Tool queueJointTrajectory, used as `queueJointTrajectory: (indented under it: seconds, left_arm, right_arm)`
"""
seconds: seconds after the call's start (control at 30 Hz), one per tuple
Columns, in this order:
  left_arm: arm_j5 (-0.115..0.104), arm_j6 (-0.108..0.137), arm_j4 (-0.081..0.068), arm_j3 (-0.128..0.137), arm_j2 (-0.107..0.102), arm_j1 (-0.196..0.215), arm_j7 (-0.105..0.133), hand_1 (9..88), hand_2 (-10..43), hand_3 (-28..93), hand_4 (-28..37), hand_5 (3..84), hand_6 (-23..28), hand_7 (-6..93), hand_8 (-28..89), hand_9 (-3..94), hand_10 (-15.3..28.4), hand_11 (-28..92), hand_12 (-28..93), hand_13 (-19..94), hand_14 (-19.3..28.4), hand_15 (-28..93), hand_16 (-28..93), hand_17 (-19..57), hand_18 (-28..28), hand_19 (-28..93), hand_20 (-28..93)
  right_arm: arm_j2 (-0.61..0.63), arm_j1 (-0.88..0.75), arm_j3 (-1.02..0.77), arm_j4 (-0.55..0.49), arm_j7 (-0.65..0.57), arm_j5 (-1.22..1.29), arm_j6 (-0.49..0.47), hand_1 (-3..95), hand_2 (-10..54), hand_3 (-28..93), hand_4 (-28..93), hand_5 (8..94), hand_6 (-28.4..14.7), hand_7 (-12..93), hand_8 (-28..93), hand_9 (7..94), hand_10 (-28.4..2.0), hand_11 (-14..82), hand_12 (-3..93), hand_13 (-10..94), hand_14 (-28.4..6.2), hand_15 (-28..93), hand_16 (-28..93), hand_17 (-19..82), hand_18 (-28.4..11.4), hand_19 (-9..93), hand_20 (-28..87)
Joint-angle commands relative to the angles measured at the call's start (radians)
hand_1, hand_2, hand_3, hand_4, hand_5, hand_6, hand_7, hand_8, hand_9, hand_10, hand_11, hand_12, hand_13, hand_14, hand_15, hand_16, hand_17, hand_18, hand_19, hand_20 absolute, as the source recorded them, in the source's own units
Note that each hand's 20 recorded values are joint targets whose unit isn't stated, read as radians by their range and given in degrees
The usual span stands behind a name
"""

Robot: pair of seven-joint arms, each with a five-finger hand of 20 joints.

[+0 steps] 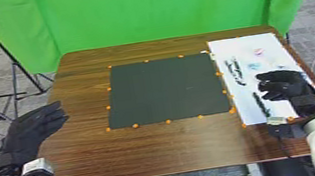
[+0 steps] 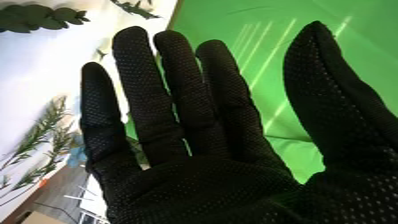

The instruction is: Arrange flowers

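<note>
No readable text anywhere

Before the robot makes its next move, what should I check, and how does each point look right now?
- Right hand free to pick: ok, fingers straight, nothing held.
- Green sprigs nearby: ok, lying on the white sheet.
- Left hand out of the way: ok, left of the dark mat.
- Sprigs on the mat: not ok, if that's their destination.
- Right hand touching the sheet: cannot tell.
</note>
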State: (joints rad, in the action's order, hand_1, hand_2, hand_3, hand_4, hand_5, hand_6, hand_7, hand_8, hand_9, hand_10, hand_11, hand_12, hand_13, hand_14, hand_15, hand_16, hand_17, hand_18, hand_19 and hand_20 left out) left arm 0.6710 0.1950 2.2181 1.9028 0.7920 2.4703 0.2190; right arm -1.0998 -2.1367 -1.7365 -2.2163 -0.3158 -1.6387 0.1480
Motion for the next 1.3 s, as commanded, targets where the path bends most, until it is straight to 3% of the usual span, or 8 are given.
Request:
queueJointTrajectory:
  seconds: [0.03, 0.43, 0.6, 0.73, 0.9, 1.0, 1.1, 1.3]
  left_arm:
    - [-0.008, 0.014, 0.001, -0.017, -0.017, 0.011, 0.024, 26.8, 4.1, 81, -14.5, 45.5, 13.2, 11.9, -8, 38.1, 21.2, 31, 8, 25, 26.3, 51, -11, -9.6, 21.0, 55, 10]
    - [-0.009, 0.014, 0.004, -0.018, -0.017, 0.017, 0.023, 26.7, 4.1, 81, -14.5, 45.2, 13.1, 11.6, -8, 37.7, 21.2, 30, 8, 25, 26.4, 51, -10, -9.7, 20.8, 55, 10]
    - [-0.008, 0.017, 0.007, -0.021, -0.013, 0.017, 0.021, 26.7, 4.0, 81, -14.5, 45.2, 13.1, 11.6, -8, 37.5, 21.3, 31, 9, 25, 26.4, 51, -10, -9.8, 20.9, 56, 10]
    - [-0.006, 0.014, 0.007, -0.020, -0.011, 0.020, 0.015, 26.7, 4.0, 81, -14.5, 45.2, 13.2, 11.7, -8, 37.5, 21.6, 32, 9, 25, 26.4, 51, -10, -9.4, 21.3, 57, 11]
    - [-0.013, 0.019, 0.006, -0.023, -0.013, 0.015, 0.012, 26.8, 4.0, 81, -14.6, 45.3, 13.3, 11.9, -8, 37.4, 21.8, 32, 9, 24, 26.3, 51, -10, -9.5, 21.2, 57, 11]
    - [-0.007, 0.009, 0.007, -0.022, -0.010, 0.010, 0.011, 26.8, 4.0, 81, -14.6, 45.3, 13.3, 11.9, -8, 37.3, 21.8, 32, 9, 24, 26.3, 51, -10, -9.5, 21.1, 57, 11]
    - [-0.001, 0.004, 0.007, -0.019, -0.003, 0.006, -0.006, 26.8, 4.1, 81, -14.6, 45.3, 13.4, 12.0, -8, 37.4, 21.8, 32, 9, 24, 26.2, 51, -10, -9.5, 21.1, 57, 11]
    - [-0.009, 0.019, 0.010, -0.016, -0.005, 0.018, 0.008, 26.8, 4.0, 81, -14.6, 45.2, 13.3, 12.0, -8, 37.3, 21.8, 32, 9, 24, 26.3, 51, -10, -9.6, 21.2, 57, 11]
  right_arm:
    - [0.013, 0.016, -0.012, 0.003, -0.016, 0.005, -0.020, 28.2, -2.1, 83, -28, 49.3, -5.3, 21, -14, 54.5, -15.7, 25.2, 16.2, 46, -16.1, 52, 12, 14, -26.0, 65, 16]
    - [0.009, 0.003, -0.018, -0.006, -0.018, -0.005, -0.031, 27.9, -1.8, 83, -28, 49.1, -5.3, 20, -14, 54.4, -15.8, 25.0, 16.3, 46, -16.3, 52, 12, 14, -26.0, 65, 16]
    - [0.043, -0.014, 0.026, -0.035, -0.097, -0.283, -0.021, 27.6, -1.8, 83, -28, 49.3, -5.5, 19, -14, 56.4, -16.8, 26.1, 16.6, 46, -16.3, 53, 12, 14, -25.8, 66, 16]
    - [0.094, 0.007, 0.118, -0.052, -0.302, -0.465, 0.031, 27.7, -2.5, 82, -28, 54.3, -7.1, 18, -13, 57.3, -17.7, 40.6, 21.6, 47, -16.2, 64, 15, 17, -24.8, 70, 16]
    - [0.118, 0.025, 0.198, -0.045, -0.449, -0.685, -0.037, 29.4, -5.0, 80, -27, 60.7, -9.4, 18, -12, 57.1, -18.7, 59.4, 26.3, 49, -18.1, 78, 19, 21, -25.4, 79, 18]
    - [0.123, 0.034, 0.229, -0.038, -0.497, -0.705, -0.037, 30.9, -6.1, 78, -27, 63.6, -9.6, 19, -11, 58.4, -18.2, 63.2, 28.0, 51, -18.0, 80, 22, 22, -26.9, 83, 19]
    - [0.135, 0.050, 0.265, -0.021, -0.568, -0.766, -0.046, 31.9, -6.9, 77, -26, 64.9, -10.0, 19, -11, 59.0, -18.3, 64.1, 28.8, 53, -18.3, 81, 24, 23, -27.8, 85, 19]
    - [0.143, 0.081, 0.300, 0.015, -0.605, -0.827, -0.082, 34.3, -8.0, 76, -26, 68.1, -10.8, 18, -11, 61.1, -20.0, 64.5, 29.7, 55, -20.5, 82, 24, 24, -28.3, 87, 20]
